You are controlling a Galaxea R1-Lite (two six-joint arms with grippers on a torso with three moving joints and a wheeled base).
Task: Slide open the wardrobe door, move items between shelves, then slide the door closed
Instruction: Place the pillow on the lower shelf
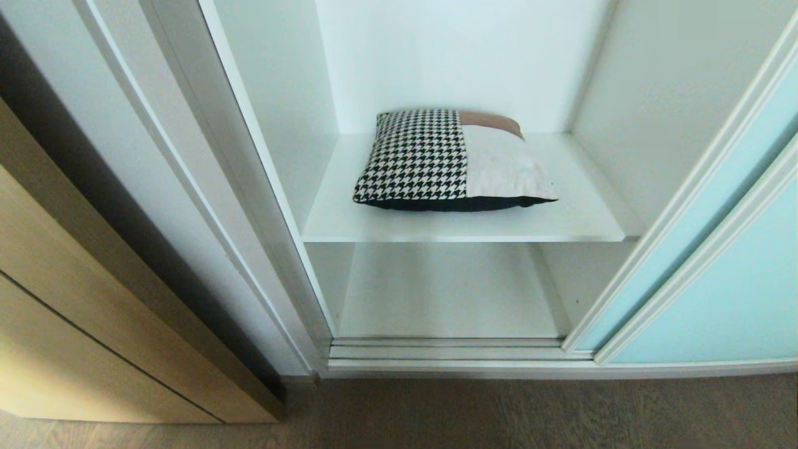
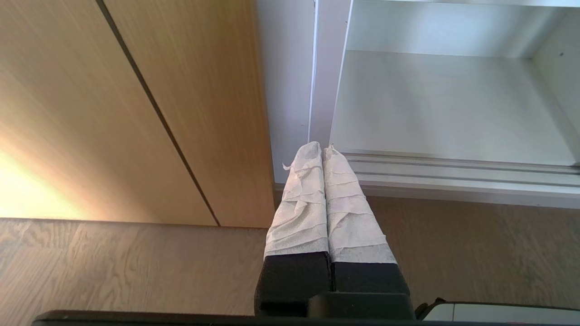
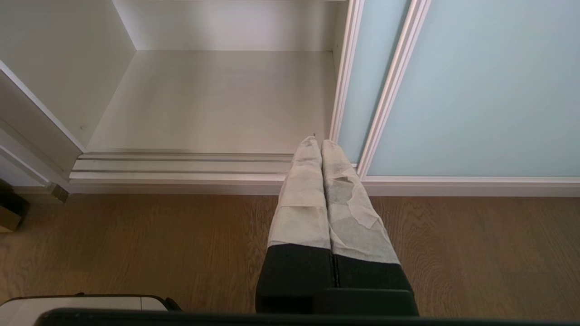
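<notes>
On the upper shelf (image 1: 580, 218) I see the houndstooth-and-cream cushion (image 1: 452, 162) lying flat, sliding door (image 1: 735, 274) open at right; only wrist views show left gripper (image 2: 322, 149) and right gripper (image 3: 316, 144), both closed, empty.

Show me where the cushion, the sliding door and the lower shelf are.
cushion (image 1: 416, 159), head view, on its houndstooth patch.
sliding door (image 1: 735, 293), head view, on the aqua glass panel.
lower shelf (image 1: 446, 293), head view, on the bare white board.
</notes>
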